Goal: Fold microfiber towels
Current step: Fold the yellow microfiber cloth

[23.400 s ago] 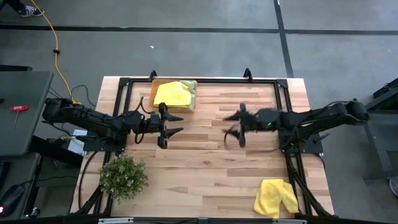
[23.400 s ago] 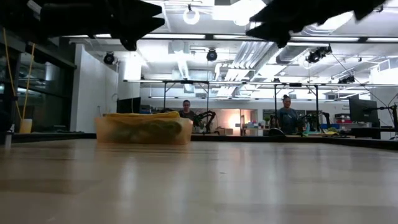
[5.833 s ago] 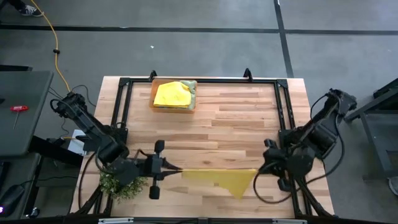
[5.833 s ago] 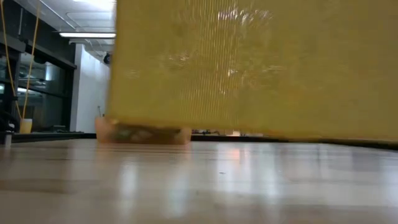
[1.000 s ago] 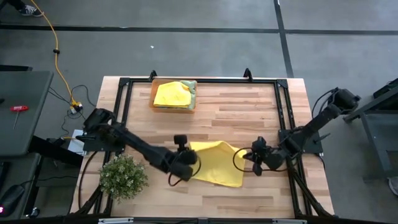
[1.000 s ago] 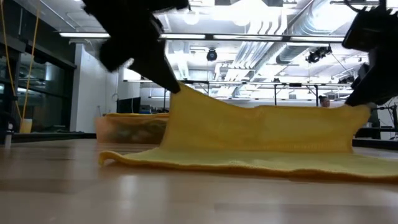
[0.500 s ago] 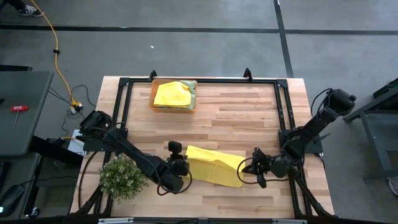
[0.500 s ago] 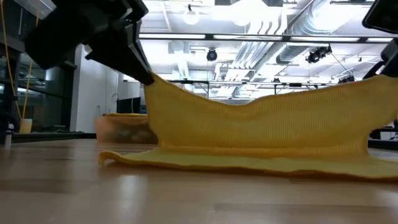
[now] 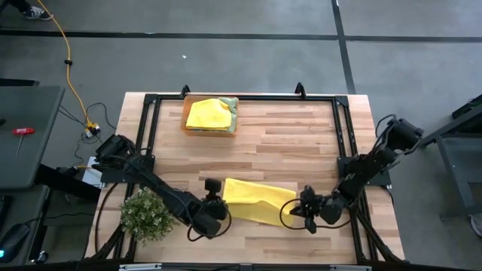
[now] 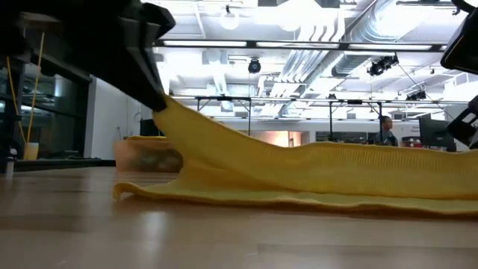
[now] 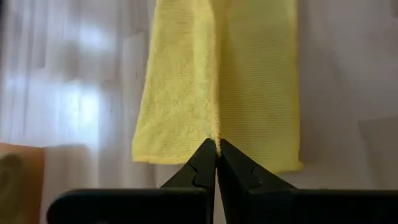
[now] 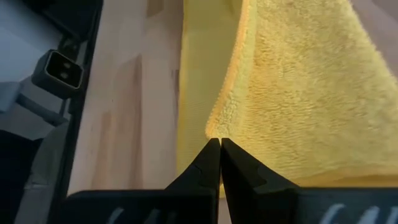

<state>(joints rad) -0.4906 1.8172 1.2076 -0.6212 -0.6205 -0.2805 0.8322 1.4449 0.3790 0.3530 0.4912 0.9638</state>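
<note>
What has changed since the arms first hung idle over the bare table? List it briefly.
The yellow towel left the table's near right corner. The left gripper and right gripper each took a corner, stretched it out and are laying it folded at front centre. The orange tray with its towels and the plant stayed put.

Yellow towel (image 9: pixel 257 201): soft cloth, nubbly terry pile on one face, fine ribbed weave on the other. Worktop (image 9: pixel 301 143): pale wood planks, smooth, faint sheen. Jaws: matt black plastic.
</note>
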